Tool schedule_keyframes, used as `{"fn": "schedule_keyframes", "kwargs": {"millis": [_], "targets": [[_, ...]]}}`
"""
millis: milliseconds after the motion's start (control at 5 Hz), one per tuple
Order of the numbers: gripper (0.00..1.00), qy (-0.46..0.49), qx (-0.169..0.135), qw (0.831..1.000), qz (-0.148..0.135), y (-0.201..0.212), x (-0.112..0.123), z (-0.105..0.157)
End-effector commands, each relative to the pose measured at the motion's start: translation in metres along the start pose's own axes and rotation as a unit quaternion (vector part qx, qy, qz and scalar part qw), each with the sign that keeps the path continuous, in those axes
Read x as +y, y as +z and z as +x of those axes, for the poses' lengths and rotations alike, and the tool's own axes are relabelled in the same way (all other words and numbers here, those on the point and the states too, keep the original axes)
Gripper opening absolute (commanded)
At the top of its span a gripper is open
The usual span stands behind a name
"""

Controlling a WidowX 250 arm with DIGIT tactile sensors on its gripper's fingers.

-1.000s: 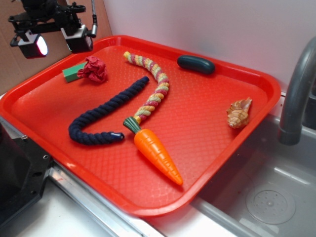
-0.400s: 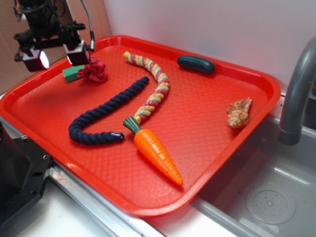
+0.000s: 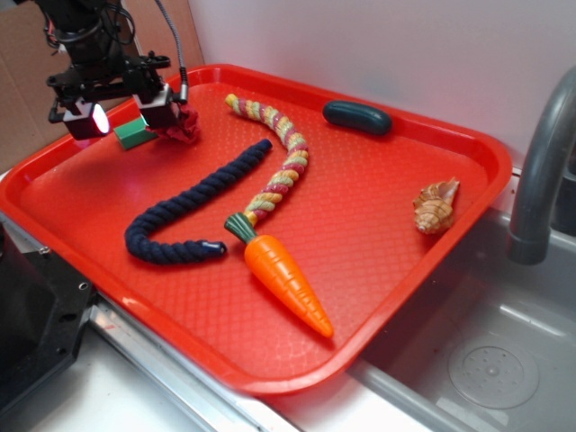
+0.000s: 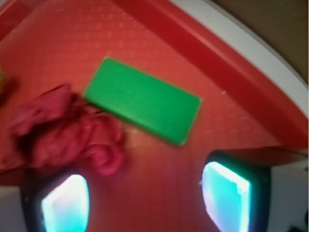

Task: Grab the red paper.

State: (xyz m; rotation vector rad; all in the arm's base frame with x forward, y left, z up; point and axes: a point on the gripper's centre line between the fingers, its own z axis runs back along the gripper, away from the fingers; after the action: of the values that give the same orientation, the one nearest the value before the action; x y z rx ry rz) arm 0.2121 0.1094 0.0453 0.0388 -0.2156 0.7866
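The red paper [image 3: 184, 127], a dark red crumpled ball, lies at the tray's far left corner, partly hidden behind my gripper [image 3: 121, 115]. In the wrist view the red paper [image 4: 63, 129] sits at the left, just above my left pad, next to the green block [image 4: 143, 100]. My gripper [image 4: 145, 193] is open, its two glowing pads wide apart with the green block just beyond them. The paper is beside the gap, not inside it.
On the orange-red tray [image 3: 396, 207] lie a dark blue rope [image 3: 193, 202], a multicoloured braided rope [image 3: 274, 157], a carrot [image 3: 286, 281], a dark green cucumber [image 3: 357, 117] and a shell [image 3: 436, 205]. A sink and grey faucet [image 3: 540, 171] stand at the right.
My gripper has come down and moved right, from above the tray's far left rim to just over the green block and the red paper. The red paper has shifted slightly right and back; the other objects have not moved.
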Motion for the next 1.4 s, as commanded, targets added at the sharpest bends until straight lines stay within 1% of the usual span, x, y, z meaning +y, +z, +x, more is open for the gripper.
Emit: {"fn": "schedule_keyframes", "kwargs": {"millis": [0, 200, 400, 600, 800, 1000, 1200], "targets": [[1.00, -0.014, -0.009, 1.000, -0.014, 0.004, -0.013, 0.004], [1.00, -0.026, 0.002, 0.999, -0.031, 0.013, -0.018, 0.002], [1.00, -0.032, 0.005, 0.998, -0.046, 0.024, -0.026, 0.000], [1.00, -0.029, 0.001, 0.997, -0.070, 0.034, -0.038, 0.003], [1.00, -0.012, -0.015, 0.997, -0.074, 0.029, -0.043, 0.015], [1.00, -0.001, -0.020, 0.998, -0.068, 0.016, -0.046, 0.028], [1.00, 0.001, -0.016, 0.998, -0.062, 0.008, -0.048, 0.032]]}}
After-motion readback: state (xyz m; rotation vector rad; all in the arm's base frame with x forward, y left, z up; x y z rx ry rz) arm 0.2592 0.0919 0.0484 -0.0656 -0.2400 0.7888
